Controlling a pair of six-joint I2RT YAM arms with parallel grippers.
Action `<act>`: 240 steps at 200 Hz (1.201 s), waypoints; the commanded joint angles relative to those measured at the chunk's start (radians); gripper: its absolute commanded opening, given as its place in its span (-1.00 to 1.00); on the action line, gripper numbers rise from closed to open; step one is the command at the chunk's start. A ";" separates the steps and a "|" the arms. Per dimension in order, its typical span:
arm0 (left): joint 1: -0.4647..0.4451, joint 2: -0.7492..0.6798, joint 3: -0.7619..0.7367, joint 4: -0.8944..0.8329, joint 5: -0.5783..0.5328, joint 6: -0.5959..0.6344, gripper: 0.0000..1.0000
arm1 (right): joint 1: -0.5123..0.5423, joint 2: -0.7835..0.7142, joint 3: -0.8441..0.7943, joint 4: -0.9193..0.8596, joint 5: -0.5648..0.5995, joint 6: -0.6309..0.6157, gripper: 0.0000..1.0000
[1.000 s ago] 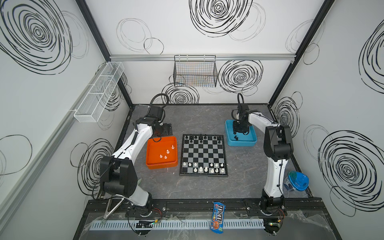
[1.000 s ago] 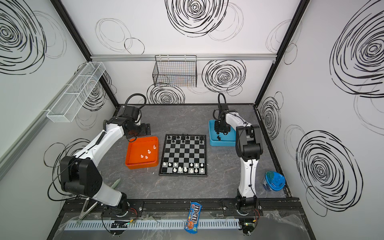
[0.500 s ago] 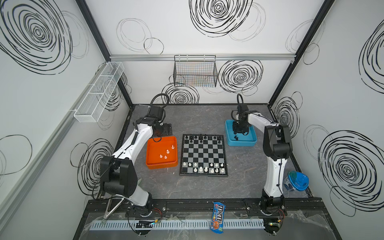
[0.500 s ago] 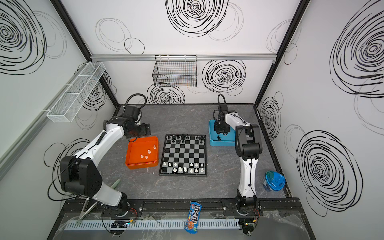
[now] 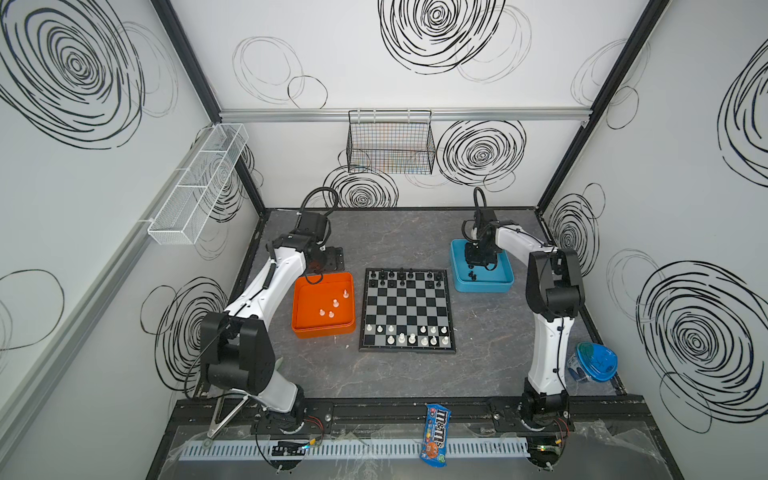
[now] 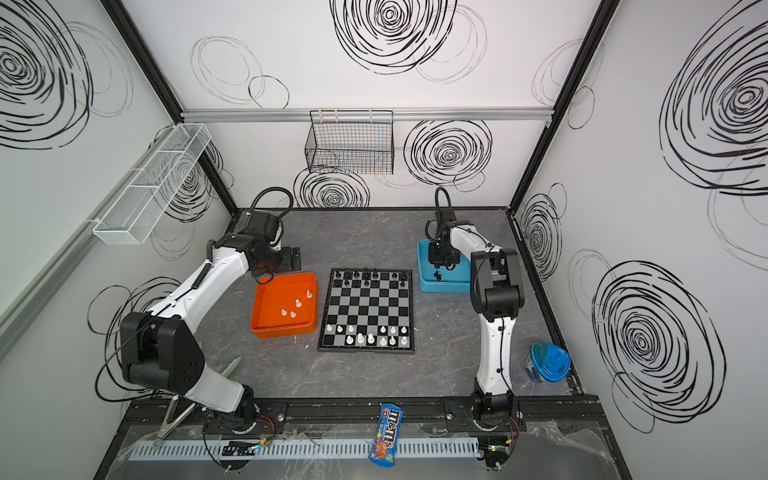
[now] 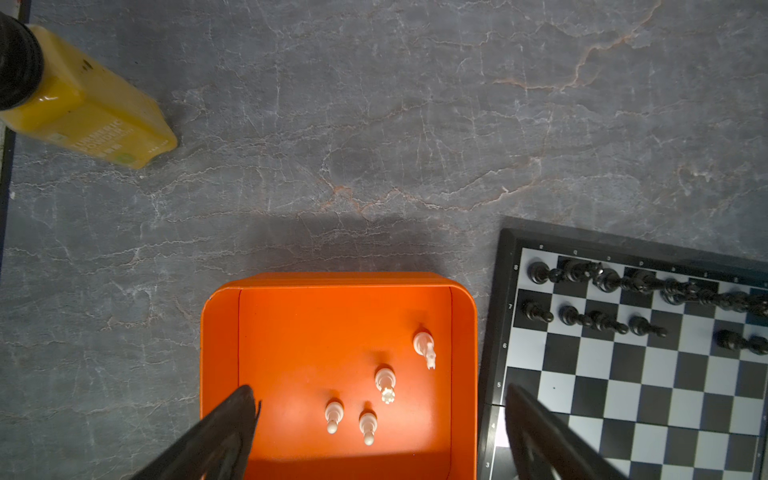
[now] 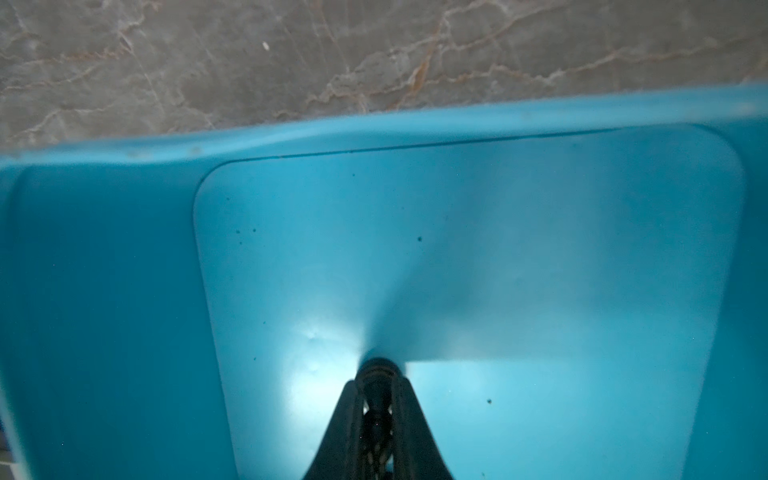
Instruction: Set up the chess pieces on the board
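The right gripper pinches a black piece in the blue tray, upper right of the centred board, seemingly to carry it there, while the left gripper hovers wide open above white pieces.

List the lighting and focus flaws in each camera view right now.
Right wrist view: soft throughout, with a glare patch on the blue tray floor beside the right gripper, which is shut on a blurred black piece. Left wrist view: sharp, white pieces blown out, dark shadow along the orange tray rim. Both top views: even light, frame posts splay outward.
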 commanded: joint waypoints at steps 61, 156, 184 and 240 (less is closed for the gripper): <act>-0.002 -0.026 -0.035 0.069 0.159 0.029 0.92 | 0.019 -0.092 0.052 -0.055 0.031 -0.016 -0.80; -0.101 -0.222 -0.232 0.272 0.332 0.119 0.92 | 0.166 -0.169 0.132 -0.122 -0.036 -0.042 -0.80; -0.144 -0.270 -0.284 0.310 0.299 0.154 0.92 | 0.246 -0.142 0.160 -0.128 -0.050 -0.041 -0.80; -0.160 -0.383 -0.452 0.472 0.297 0.197 0.92 | 0.342 -0.081 0.176 -0.124 -0.073 -0.042 -0.80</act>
